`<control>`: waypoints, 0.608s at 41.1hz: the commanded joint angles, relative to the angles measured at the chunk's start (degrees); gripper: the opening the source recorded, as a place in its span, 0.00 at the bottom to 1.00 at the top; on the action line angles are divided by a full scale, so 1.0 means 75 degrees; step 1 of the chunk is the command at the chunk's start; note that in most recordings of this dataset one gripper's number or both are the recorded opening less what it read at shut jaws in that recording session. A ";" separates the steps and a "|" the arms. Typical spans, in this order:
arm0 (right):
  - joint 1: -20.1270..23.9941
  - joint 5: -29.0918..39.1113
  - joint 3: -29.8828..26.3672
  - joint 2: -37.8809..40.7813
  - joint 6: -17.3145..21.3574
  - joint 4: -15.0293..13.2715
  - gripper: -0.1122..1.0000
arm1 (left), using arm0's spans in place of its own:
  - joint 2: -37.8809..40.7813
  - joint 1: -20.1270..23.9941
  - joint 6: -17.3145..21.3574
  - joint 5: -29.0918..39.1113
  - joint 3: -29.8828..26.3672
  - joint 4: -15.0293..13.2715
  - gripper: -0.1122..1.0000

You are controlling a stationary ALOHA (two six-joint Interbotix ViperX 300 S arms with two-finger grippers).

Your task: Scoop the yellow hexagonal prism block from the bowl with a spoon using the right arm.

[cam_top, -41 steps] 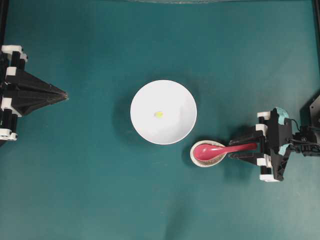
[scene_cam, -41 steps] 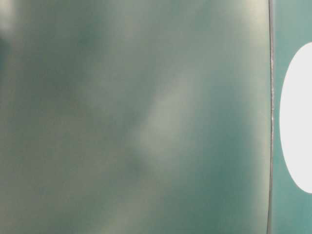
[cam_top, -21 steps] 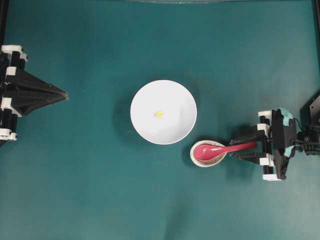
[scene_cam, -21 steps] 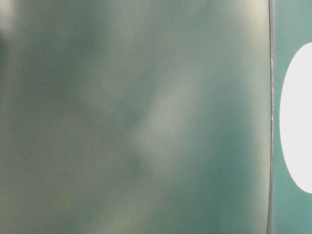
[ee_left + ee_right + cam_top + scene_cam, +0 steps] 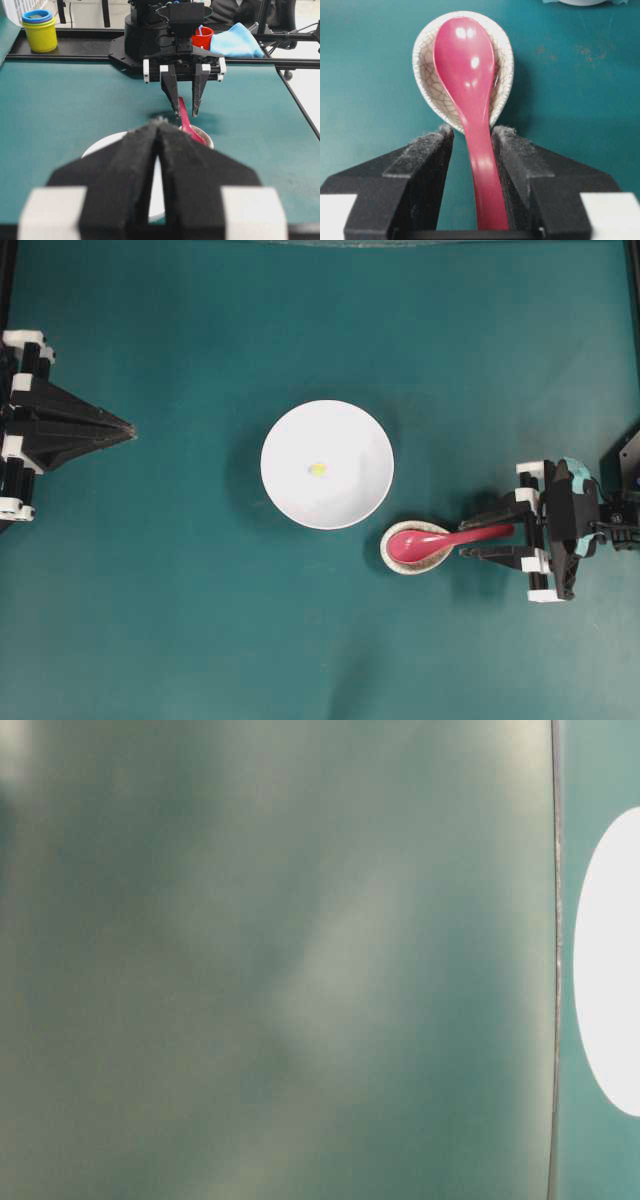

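The spoon (image 5: 470,95), glossy, rigid and judged slippery and breakable, lay with its scoop in the spoon rest (image 5: 427,85), just right of the bowl (image 5: 327,464). The right gripper (image 5: 471,150) was set astride the handle, jaws apart, not yet clamped; mid-handle was judged the best hold. The left gripper (image 5: 158,145) was closed on nothing.

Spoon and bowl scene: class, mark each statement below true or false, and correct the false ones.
1. The spoon lies with its scoop in the small speckled spoon rest. True.
2. The yellow block sits in the spoon. False: it lies in the white bowl.
3. The right gripper has its fingers on either side of the spoon's handle. True.
4. The left gripper is wide open. False: its fingers are pressed together.
5. The spoon rest sits inside the bowl. False: beside it, on the table.
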 commanded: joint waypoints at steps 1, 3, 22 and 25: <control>0.0023 -0.0082 -0.0082 -0.0059 -0.0035 -0.0070 0.50 | 0.0059 -0.0023 0.0000 -0.0082 -0.0164 0.0012 0.12; 0.0012 -0.0082 -0.0070 -0.0059 -0.0059 -0.0094 0.50 | 0.0047 -0.0023 0.0000 -0.0082 -0.0164 0.0012 0.12; 0.0000 -0.0691 -0.0070 0.0375 -0.0094 -0.0129 0.50 | 0.0047 -0.0023 0.0000 -0.0141 -0.0176 0.0012 0.12; 0.0000 -0.0715 -0.0094 0.0480 -0.0094 -0.0129 0.50 | 0.0047 -0.0023 0.0000 -0.0141 -0.0176 0.0012 0.12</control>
